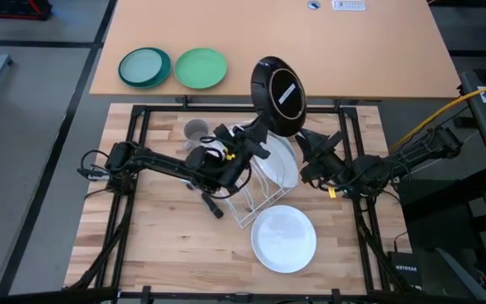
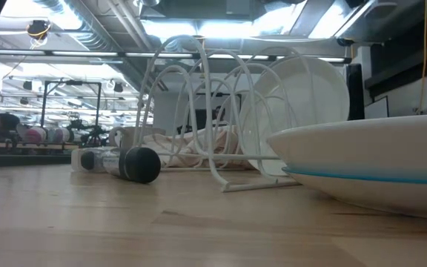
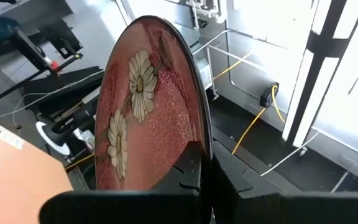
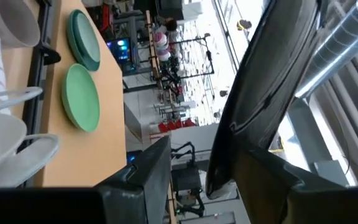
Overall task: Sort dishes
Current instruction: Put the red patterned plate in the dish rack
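The red-flowered plate with a black back [image 1: 278, 84] stands on edge in the air above the white wire rack [image 1: 256, 192]. My left gripper [image 1: 256, 135] is shut on its lower rim, and the flowered face shows left of the middle in the left wrist view [image 3: 148, 112]. My right gripper [image 1: 307, 142] is open below the plate's other side. In the right wrist view its fingers stand on either side of the black rim [image 4: 219, 168]. A white plate [image 1: 282, 160] leans upright in the rack. A pale plate [image 1: 283, 239] lies flat near the front. A grey cup [image 1: 196, 131] stands left of the rack. My left gripper pinches the plate's lower rim [image 3: 199, 146] between its two fingers, one on the flowered face and one on the black back. The fingers come from below, pointing up. The plate stands on edge above them, lifted clear of the rack. Whether my right gripper touches the rim, I cannot tell.
A teal plate [image 1: 144, 66] and a bright green plate [image 1: 200, 67] lie on the far tan table. In the low view the rack [image 2: 199, 111] holds the white plate [image 2: 310, 104], with the pale plate [image 2: 369, 163] close by. A dark cylinder [image 2: 139, 165] lies on the table.
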`<state>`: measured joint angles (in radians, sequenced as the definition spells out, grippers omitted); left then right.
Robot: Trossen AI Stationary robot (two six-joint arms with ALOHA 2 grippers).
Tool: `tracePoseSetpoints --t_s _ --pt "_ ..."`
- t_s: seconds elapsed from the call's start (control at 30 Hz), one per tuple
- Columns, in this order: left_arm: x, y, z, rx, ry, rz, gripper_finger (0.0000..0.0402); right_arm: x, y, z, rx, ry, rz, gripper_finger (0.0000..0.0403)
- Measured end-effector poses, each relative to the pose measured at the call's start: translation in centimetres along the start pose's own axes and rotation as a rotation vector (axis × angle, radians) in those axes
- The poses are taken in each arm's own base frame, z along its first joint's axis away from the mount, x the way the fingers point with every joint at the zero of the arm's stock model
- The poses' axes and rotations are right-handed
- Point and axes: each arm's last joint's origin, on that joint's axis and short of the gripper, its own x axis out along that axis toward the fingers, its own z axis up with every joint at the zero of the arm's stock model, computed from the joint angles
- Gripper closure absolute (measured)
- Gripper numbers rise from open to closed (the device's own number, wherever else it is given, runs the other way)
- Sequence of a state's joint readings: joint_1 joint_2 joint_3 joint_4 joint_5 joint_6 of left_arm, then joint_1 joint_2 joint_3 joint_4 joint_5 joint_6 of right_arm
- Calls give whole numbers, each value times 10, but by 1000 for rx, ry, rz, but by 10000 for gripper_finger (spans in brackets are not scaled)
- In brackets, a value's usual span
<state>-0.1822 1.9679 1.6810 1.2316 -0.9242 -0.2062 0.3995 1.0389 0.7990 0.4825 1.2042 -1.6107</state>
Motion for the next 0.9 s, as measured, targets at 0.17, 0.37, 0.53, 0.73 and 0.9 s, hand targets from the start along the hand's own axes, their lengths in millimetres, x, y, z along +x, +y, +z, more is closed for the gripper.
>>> tracePoseSetpoints --t_s 0.17,0.37,0.53,0.73,0.9 --pt "0 1 -4 9 25 12 401 0 -5 0 24 -6 -25 233" --pt "0 2 -7 -62 45 27 401 2 -12 -1 70 -19 -64 233" --pt "1 3 -7 -85 44 34 401 12 -15 -6 92 -19 -96 233" --pt "-2 1 -8 -67 55 37 401 24 -14 -8 106 1 -128 233" --pt "-3 1 -10 -42 70 38 401 27 -13 -8 114 -4 -133 233"
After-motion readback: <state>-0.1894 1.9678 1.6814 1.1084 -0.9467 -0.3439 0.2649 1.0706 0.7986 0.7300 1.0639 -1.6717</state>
